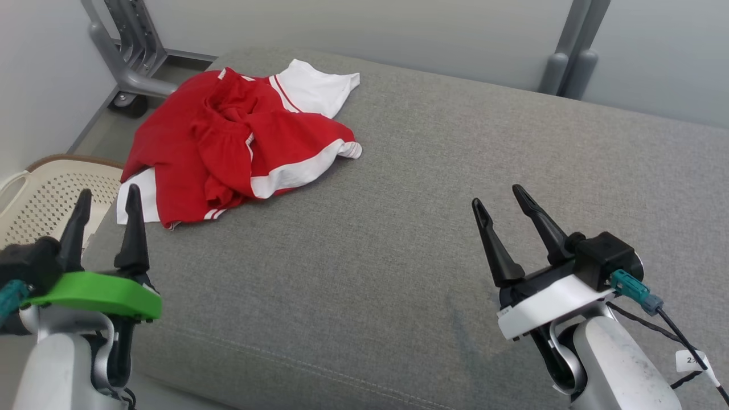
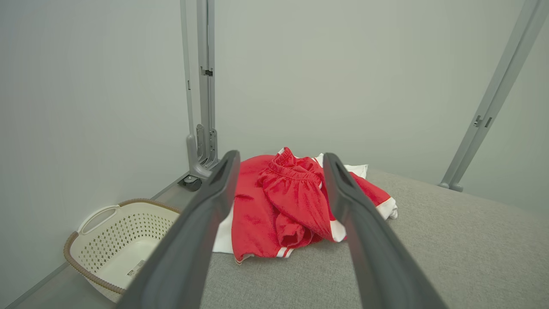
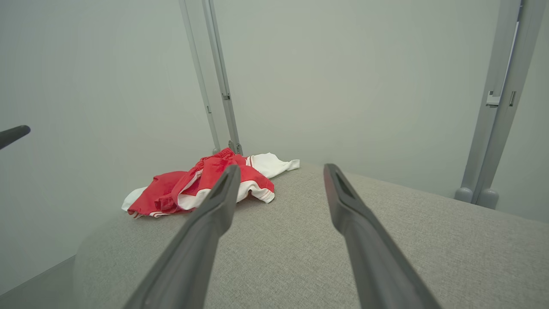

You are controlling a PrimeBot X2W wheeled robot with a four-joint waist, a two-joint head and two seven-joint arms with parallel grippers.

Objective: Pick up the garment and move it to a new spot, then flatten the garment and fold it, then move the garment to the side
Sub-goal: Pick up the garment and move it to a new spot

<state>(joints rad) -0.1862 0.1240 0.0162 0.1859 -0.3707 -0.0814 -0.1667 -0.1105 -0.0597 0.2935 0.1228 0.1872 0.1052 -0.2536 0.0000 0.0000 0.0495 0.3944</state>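
**Both grippers open, crumpled garment at the far left corner**

The garment (image 1: 228,142), red with white panels and thin white stripes, lies in a crumpled heap on the grey cushion (image 1: 410,216), at its far left corner. One white part of it points toward the far wall, and another white part sits at the left edge of the cushion. In the left wrist view the garment (image 2: 283,201) shows a gathered red band on top of the heap. In the right wrist view it (image 3: 171,193) lies well off to the left.

The left gripper (image 1: 108,192) hovers at the near left edge of the cushion. Its fingers (image 1: 134,228) are spread apart and hold nothing, and their tips are close to the white edge of the garment without touching it. The left wrist view frames the heap between the parted tips of the same gripper (image 2: 281,155).

The right gripper (image 1: 496,195) hangs over bare cushion on the near right, well apart from the garment. Its fingers (image 1: 495,245) are also spread and empty, as the right wrist view of this gripper (image 3: 282,167) confirms.

A cream perforated basket (image 1: 74,162) with a brown rim stands on the floor to the left of the cushion. A grey metal frame (image 1: 131,74) on a caster rises behind the garment's corner.
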